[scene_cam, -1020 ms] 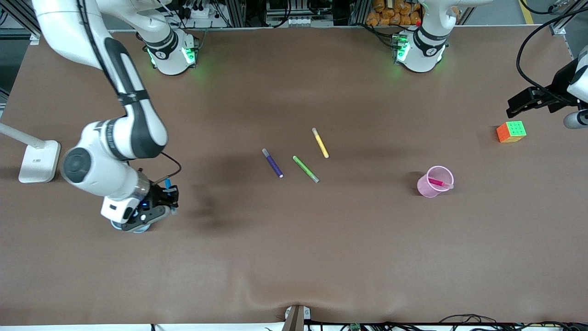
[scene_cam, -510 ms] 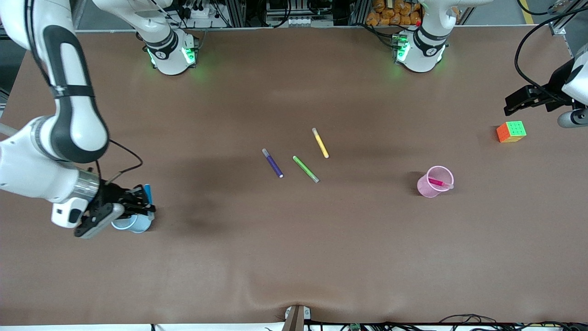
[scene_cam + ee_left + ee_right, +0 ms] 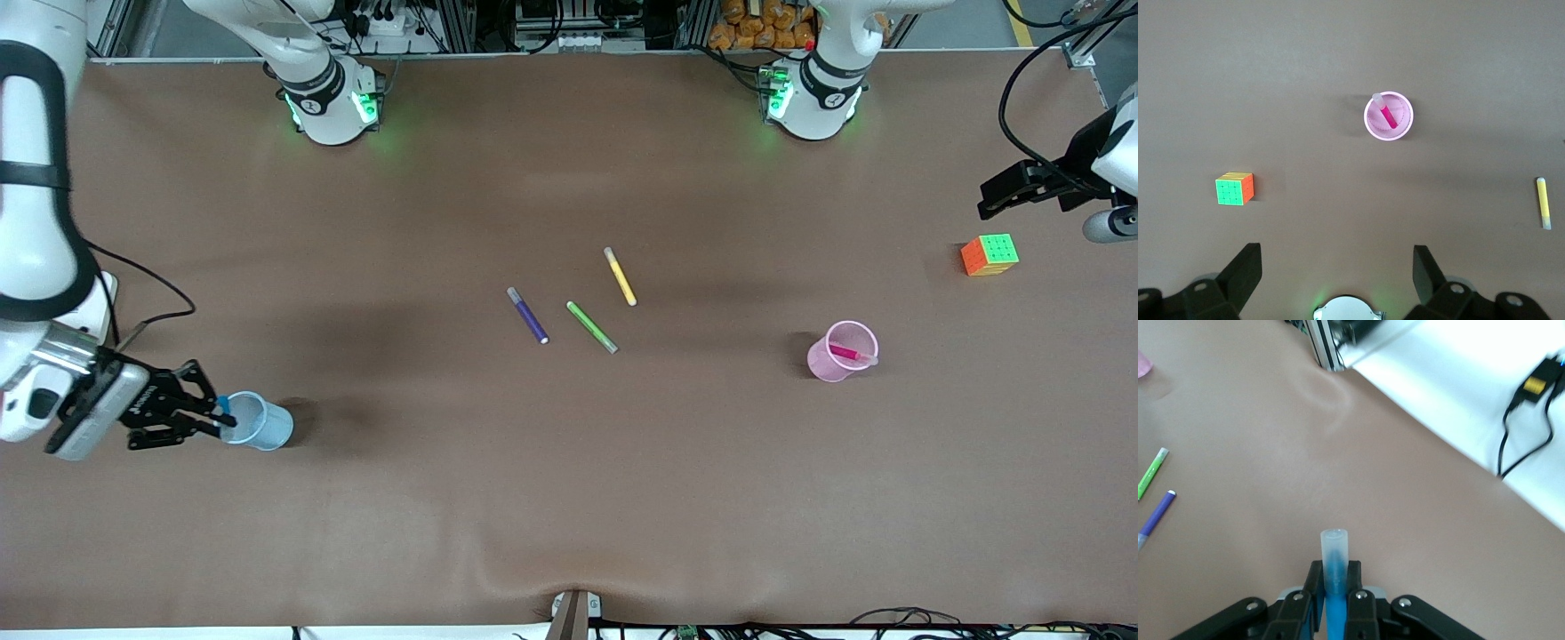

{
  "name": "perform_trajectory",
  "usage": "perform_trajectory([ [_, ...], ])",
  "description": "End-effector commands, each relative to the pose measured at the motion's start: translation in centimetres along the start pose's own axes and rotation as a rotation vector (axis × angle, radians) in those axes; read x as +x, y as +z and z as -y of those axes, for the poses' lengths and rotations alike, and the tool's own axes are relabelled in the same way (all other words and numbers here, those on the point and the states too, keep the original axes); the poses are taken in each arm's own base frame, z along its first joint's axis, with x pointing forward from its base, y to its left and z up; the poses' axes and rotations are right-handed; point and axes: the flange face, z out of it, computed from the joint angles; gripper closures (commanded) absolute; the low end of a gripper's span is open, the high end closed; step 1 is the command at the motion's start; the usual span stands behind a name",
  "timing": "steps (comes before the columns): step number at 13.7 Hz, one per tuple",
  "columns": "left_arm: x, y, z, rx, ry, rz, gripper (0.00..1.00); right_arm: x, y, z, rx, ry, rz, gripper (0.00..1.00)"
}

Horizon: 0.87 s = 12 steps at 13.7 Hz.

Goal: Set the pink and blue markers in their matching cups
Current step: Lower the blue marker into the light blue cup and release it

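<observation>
Front view. Right gripper [image 3: 216, 418]: high over the right arm's end of the table, tilted sideways, jaws clamped on the blue marker [image 3: 222, 407], which is still well above the blue cup [image 3: 259, 421]. Pink cup [image 3: 841, 351]: toward the left arm's end, with the pink marker [image 3: 852, 355] already leaning inside it. Purple pen [image 3: 527, 315], green pen [image 3: 591, 326] and yellow pen [image 3: 620, 276]: loose mid-table, not part of the job. Colour cube [image 3: 989, 254]: near the left arm's end. Left gripper [image 3: 1022, 188]: held up above the table edge by the cube, waiting.

Left wrist view. Left gripper [image 3: 1337, 270]: fingers spread wide apart, nothing between them. Below it lie the pink cup [image 3: 1388, 116] with its marker [image 3: 1386, 113], the cube [image 3: 1235, 189] and the yellow pen [image 3: 1542, 203].

Right wrist view. Right gripper [image 3: 1334, 584]: fingers pressed onto the blue marker [image 3: 1335, 570], grey end sticking out past them; the blue cup is not visible here.

Step in hand, by my reckoning: the second and last drop, blue marker into blue cup. Next it needs the marker tipped over the cup's mouth, then a release.

Against a second ago: the right arm has swung outward toward the table's end, uncovering the blue cup it stood over; the marker stays gripped. The left gripper has barely shifted.
</observation>
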Motion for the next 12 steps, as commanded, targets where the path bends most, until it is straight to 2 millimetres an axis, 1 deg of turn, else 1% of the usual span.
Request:
perform_trajectory([
  [1,-0.8,-0.5,0.2,-0.020,0.019,0.000,0.00,-1.4,-1.4,-1.1,-0.003,-0.109,-0.094,1.00],
  [3,-0.8,-0.6,0.2,-0.020,0.017,-0.001,0.00,-2.3,-1.6,-1.7,-0.016,-0.204,-0.153,1.00],
  [5,-0.9,-0.7,0.3,-0.021,0.016,-0.004,0.00,-3.2,-1.1,-2.2,-0.026,-0.281,-0.210,1.00],
  [8,-1.0,-0.9,0.3,-0.021,0.016,-0.007,0.00,-5.1,1.2,-1.9,0.097,-0.311,-0.293,1.00],
  [10,-1.0,-0.8,0.5,-0.021,0.011,-0.005,0.00,-5.9,1.3,-2.2,0.100,-0.326,-0.295,1.00],
  [12,-1.1,-0.9,0.8,-0.022,0.006,-0.007,0.00,-6.5,1.9,-2.3,0.108,-0.323,-0.291,1.00],
])
